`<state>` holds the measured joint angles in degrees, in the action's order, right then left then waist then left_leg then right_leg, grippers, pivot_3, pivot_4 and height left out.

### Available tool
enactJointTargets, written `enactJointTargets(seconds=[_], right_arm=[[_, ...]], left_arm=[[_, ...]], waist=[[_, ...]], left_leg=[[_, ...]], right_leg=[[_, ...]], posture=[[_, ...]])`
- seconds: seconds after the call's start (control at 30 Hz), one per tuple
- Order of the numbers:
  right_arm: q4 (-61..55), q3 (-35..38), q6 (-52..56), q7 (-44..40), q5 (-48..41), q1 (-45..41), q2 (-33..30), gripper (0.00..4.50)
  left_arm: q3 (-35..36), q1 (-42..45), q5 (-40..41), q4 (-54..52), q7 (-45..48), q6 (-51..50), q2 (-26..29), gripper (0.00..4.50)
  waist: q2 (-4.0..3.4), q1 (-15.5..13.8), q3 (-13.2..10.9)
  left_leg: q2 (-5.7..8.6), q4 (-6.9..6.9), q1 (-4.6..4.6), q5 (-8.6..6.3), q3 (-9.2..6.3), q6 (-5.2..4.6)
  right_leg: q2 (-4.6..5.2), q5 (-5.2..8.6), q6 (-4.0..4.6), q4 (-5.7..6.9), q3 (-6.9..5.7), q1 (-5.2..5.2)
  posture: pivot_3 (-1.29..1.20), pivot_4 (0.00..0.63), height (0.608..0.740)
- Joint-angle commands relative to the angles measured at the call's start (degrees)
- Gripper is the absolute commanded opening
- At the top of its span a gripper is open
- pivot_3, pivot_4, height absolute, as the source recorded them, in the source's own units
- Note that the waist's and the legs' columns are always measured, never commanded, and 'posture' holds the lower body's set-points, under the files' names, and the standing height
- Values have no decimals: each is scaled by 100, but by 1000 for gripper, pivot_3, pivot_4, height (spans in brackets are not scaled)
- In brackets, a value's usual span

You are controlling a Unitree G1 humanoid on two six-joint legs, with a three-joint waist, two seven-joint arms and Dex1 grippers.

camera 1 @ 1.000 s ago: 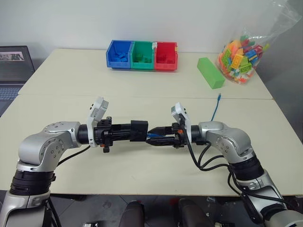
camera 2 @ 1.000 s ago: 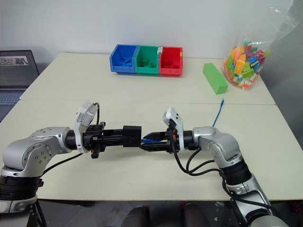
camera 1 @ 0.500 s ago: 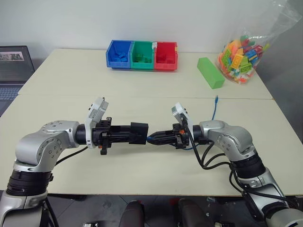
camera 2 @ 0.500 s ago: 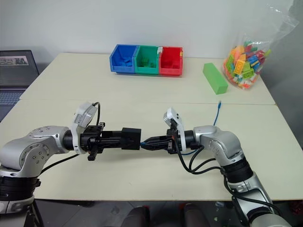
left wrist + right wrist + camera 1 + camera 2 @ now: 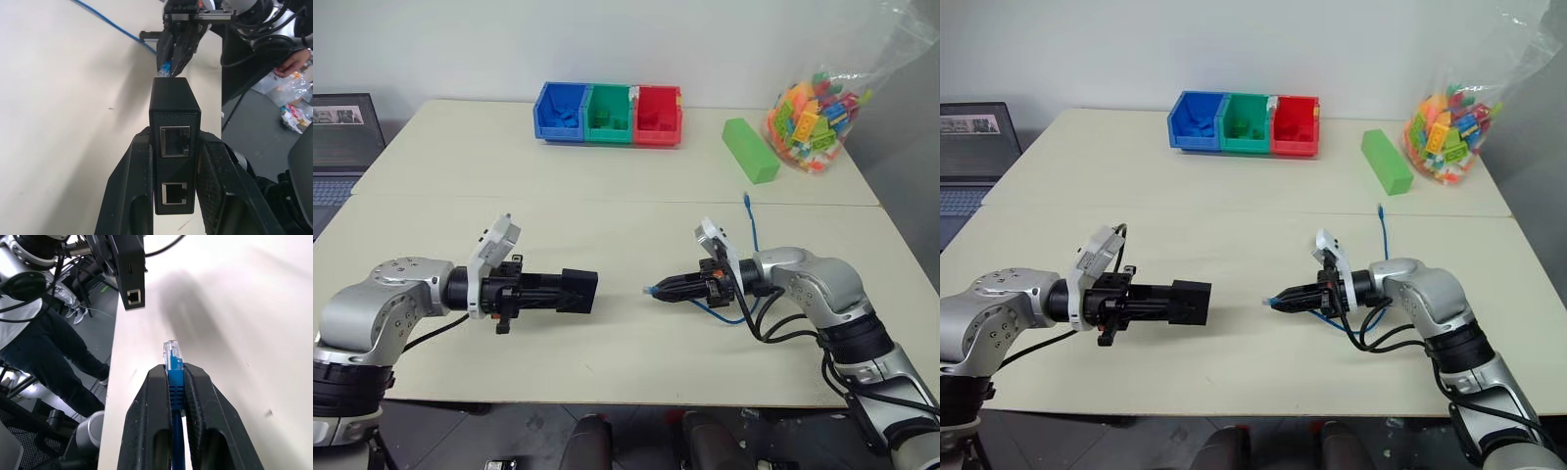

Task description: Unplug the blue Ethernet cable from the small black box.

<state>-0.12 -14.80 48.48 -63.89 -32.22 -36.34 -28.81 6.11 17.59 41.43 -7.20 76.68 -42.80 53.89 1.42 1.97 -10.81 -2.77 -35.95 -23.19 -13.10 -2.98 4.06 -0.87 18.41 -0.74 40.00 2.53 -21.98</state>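
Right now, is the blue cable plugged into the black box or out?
Out. The blue Ethernet cable plug sits in the right gripper, clear of the small black box.

A matte black small box (image 5: 576, 290), finely textured on one face with silver-edged ports, sits between the black jaws of the left gripper (image 5: 173, 196). A bright blue Ethernet cable (image 5: 751, 227) ends in a clear, pale blue plug (image 5: 172, 355) between the black jaws of the right gripper (image 5: 658, 291). The surface (image 5: 607, 196) is plain cream. At its far side stand a blue bin (image 5: 559, 112), a green bin (image 5: 608, 114) and a red bin (image 5: 656, 116), then a bright green block (image 5: 748, 150) and a clear bag (image 5: 813, 108) of orange, yellow, green and pink bricks
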Motion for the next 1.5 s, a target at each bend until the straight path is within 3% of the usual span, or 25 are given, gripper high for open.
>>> enactJointTargets(seconds=[0.03, 0.1, 0.27, 0.37, 0.43, 0.47, 0.63, 0.87, 1.07, 1.43, 1.5], right_arm=[[831, 386, -1083, 910, 669, -226, 416, 76], [1795, 565, -1942, 1854, 1245, -551, 814, 76], [3881, 687, -3659, 3247, 2217, -1369, 1419, 76], [4801, 797, -4171, 3626, 2454, -1750, 1582, 76], [5103, 895, -4240, 3583, 2462, -1881, 1639, 789], [5107, 925, -4223, 3467, 2446, -1892, 1638, 921], [4355, 906, -4007, 2730, 2364, -1650, 1473, 2134], [839, 386, -2531, 692, 1373, -610, 839, 3846], [-392, -38, -1974, 678, 1355, -262, 760, 3893], [-18, -91, -2137, 1502, 1923, -496, 1169, 3893], [51, -71, -2153, 1601, 1982, -539, 1207, 3893]], left_arm=[[241, -80, -77, -104, -189, 223, -15, 794], [281, -87, -100, -108, -472, 275, -190, 794], [262, -34, -256, -167, -834, 487, -446, 794], [245, -84, -318, -222, -957, 581, -506, 794], [269, -146, -347, -254, -1035, 631, -534, 794], [285, -198, -401, -263, -1085, 698, -548, 794], [393, -277, -656, -166, -1615, 1090, -839, 794], [801, 271, -2021, 1104, -3890, 2984, -1980, 794], [926, 445, -2770, 2352, -4955, 4359, -2495, 794], [884, 451, -2932, 3583, -5342, 4932, -2893, 794], [926, 443, -2893, 3662, -5400, 4922, -2919, 1500]], waist=[[0, 20, 0], [-2, 45, -1], [-5, 80, -4], [-5, 89, -4], [-5, 84, -4], [-5, 83, -4], [-7, 83, -5], [-12, -24, -8], [-13, -6, -6], [-6, -24, -3], [-6, -22, -2]], left_leg=[[-1, -1, 0, 0, 1, 0], [-1, -1, -1, 0, 4, 0], [0, -4, -23, 2, 4, 1], [1, -3, -26, 2, 6, 2], [1, -3, -31, 2, 5, 3], [3, -2, -33, 2, 7, 3], [5, -3, -40, 1, 8, 3], [-1, -16, -38, 2, -7, 1], [1, -23, -33, 2, -8, 1], [9, -26, -31, 3, -8, 2], [9, -26, -28, 3, -8, 2]], right_leg=[[0, 0, 0, 1, 1, -1], [0, -1, 1, 2, 4, -4], [-1, -8, 5, 7, 4, -25], [3, -9, 7, 8, 6, -26], [5, -9, 7, 4, 4, -27], [7, -9, 7, 1, 5, -28], [13, -9, 8, -1, 5, -30], [12, -9, 6, 14, -5, -28], [16, -10, 6, 26, -3, -27], [15, -10, 6, 37, -8, -26], [14, -10, 6, 41, -8, -26]], posture=[[0, 150, 740], [0, 150, 740], [0, 150, 740], [0, 150, 740], [0, 150, 740], [0, 150, 740], [0, 150, 740], [0, 150, 740], [0, 150, 740], [0, 150, 740], [0, 150, 740]])
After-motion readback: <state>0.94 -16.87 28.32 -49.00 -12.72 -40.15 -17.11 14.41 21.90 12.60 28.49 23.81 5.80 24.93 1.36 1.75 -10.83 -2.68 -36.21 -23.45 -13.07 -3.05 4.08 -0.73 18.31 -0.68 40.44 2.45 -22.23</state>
